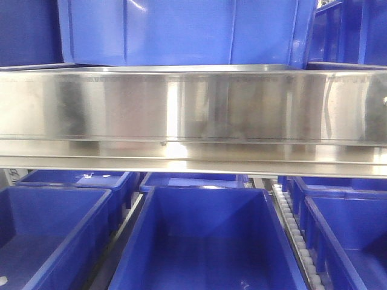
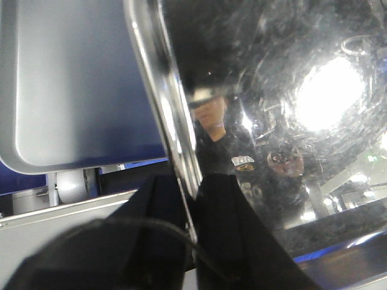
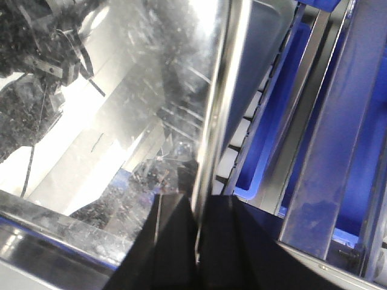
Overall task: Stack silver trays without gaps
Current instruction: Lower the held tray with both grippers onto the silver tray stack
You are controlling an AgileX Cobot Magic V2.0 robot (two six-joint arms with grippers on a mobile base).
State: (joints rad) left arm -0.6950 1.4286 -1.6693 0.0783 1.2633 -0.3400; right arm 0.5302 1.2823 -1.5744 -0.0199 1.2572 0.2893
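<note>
In the left wrist view a silver tray's rim (image 2: 158,84) runs diagonally down into my left gripper (image 2: 192,199), whose black fingers (image 2: 227,217) are shut on it. Right of the rim lies the tray's mirror-bright face (image 2: 284,96); left of it is a dull grey face with a rounded corner (image 2: 66,90). In the right wrist view my right gripper (image 3: 202,208) is shut on a silver tray's rim (image 3: 214,109), with the scratched shiny face (image 3: 127,90) to its left. A wide shiny steel band (image 1: 193,109) crosses the front view; I cannot tell whether it is a tray wall. Neither gripper shows there.
Several blue bins (image 1: 205,241) stand open below the steel band, and another blue bin (image 1: 181,30) sits above it. A white roller track (image 1: 291,225) runs between the lower bins. Blue bins and steel rails (image 3: 326,139) lie right of the right gripper.
</note>
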